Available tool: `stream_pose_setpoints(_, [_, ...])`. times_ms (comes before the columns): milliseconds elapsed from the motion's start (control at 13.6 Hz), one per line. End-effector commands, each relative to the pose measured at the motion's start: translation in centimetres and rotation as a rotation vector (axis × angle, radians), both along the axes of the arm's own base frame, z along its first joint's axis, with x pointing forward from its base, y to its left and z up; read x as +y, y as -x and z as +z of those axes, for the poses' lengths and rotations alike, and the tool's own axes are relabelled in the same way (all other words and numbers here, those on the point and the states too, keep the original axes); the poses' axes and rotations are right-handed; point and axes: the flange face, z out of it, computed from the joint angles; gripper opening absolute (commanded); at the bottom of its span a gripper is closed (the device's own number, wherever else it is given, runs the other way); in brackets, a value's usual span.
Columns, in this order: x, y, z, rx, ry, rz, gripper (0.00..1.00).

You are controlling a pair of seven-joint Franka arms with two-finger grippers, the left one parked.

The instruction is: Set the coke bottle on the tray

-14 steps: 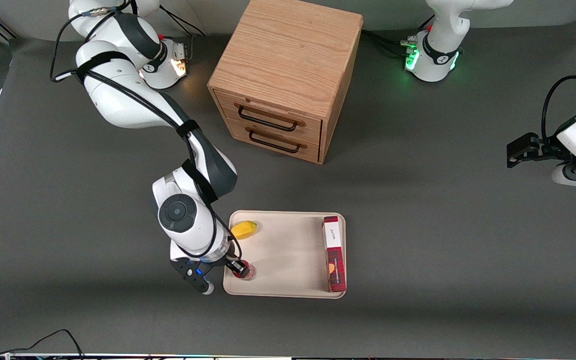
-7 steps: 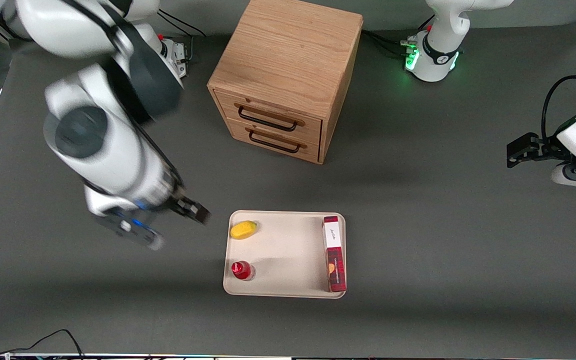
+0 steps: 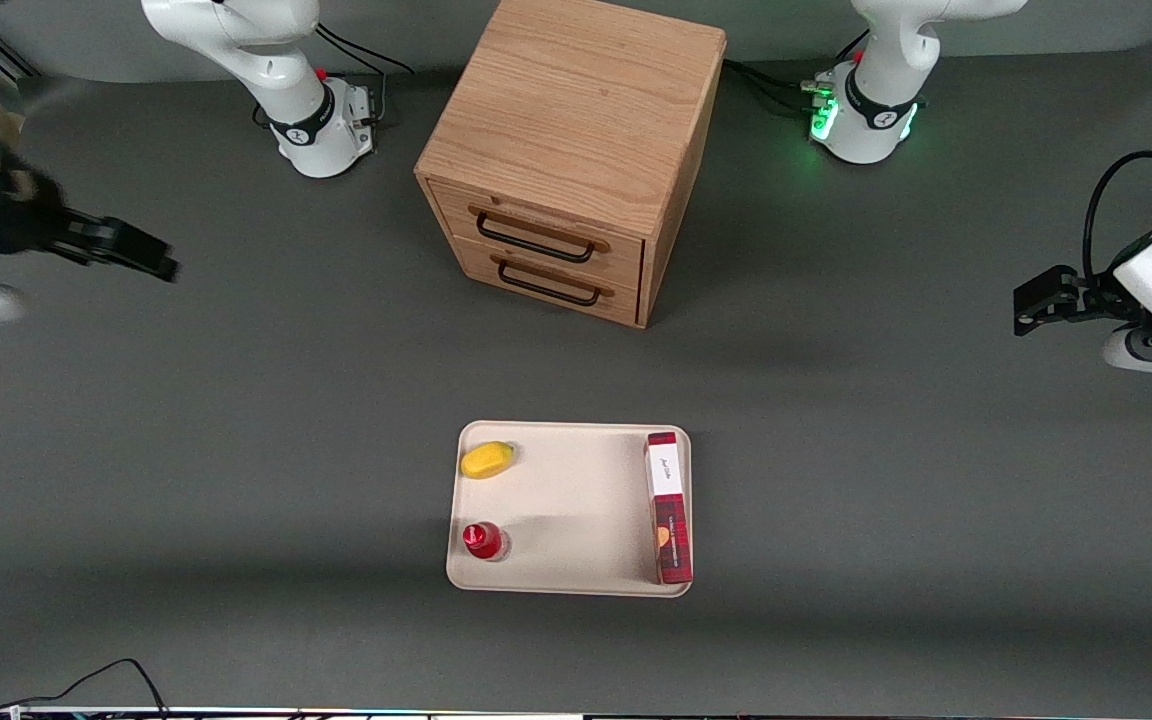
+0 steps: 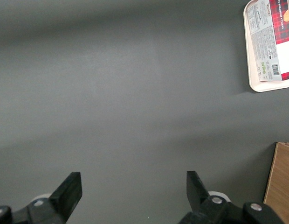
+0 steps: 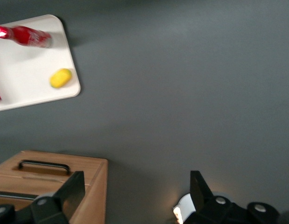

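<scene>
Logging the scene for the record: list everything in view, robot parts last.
tray: 1, cream, on the table, nearer the camera than the cabinet.
bottle: 1, red, upright on the tray.
fruit: 1, yellow, on the tray, farther from the camera than the bottle.
box: 1, red and white, along the tray's edge.
cabinet: 1, wooden, two drawers, both shut.
table: 1, grey.
gripper: 2, black, open, one toward the working arm's end of the table, both holding nothing.

Coke bottle (image 3: 482, 540) looked like glossy red plastic, clear shiny base. Tray (image 3: 576, 520) was smooth matt cream plastic. Drawer cabinet (image 3: 566, 150) was light grained wood, with dark metal handles (image 3: 536, 240). Table (image 3: 236, 450) was matt dark grey. Gripper (image 3: 86, 240), open at the working arm's end, was matt black plastic. Box (image 3: 668, 505) was printed cardboard.
</scene>
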Motion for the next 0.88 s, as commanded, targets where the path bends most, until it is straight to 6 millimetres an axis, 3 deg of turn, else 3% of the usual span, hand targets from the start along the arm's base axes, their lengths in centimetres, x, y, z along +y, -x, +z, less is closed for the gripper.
stream_pose_setpoints(0, [-3.3,4.8,-6.3,0.014,-0.047,-0.003,1.00])
stream_pose_setpoints(147, [-2.9,6.0,-9.2,-0.022,-0.043,-0.008,1.00])
stream_pose_setpoints(294, [-2.0,6.0,-10.5,-0.020,-0.035,0.009,1.00])
stream_pose_setpoints(515, [-0.9,5.3,-10.8,-0.022,-0.011,0.039,1.00])
stream_pose_setpoints(809, [-1.2,4.1,-9.7,-0.028,0.005,0.005,1.00])
